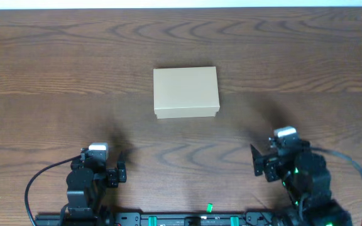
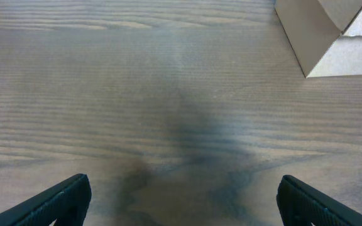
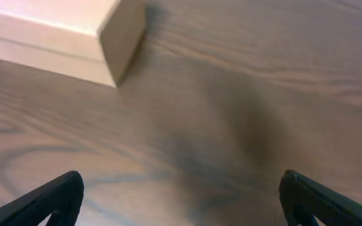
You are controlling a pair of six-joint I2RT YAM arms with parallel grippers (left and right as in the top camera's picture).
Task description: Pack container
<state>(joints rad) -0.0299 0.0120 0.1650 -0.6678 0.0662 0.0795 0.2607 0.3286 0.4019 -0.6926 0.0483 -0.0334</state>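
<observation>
Overhead shows whole closed container (image 1: 186, 92); wrist views catch corners only

Left gripper (image 2: 184, 185) wide open, right gripper (image 3: 181, 179) too

- Setting: a robotics lab or test bench.
- Evidence: left arm (image 1: 85, 182) and right arm (image 1: 303, 179) stand by a black rail (image 1: 187, 220) (small green lights lit on it) at the wood-grain table's (image 1: 49, 56) near edge.
- Black cables (image 1: 31, 188) loop from both arms.

Black left arm (image 1: 80, 185), black right arm (image 1: 310, 182) with a green light (image 1: 296, 169); pale grey block (image 1: 97, 148) beside each set of dark fingers (image 2: 61, 202); black cable (image 1: 33, 188) looping behind
</observation>
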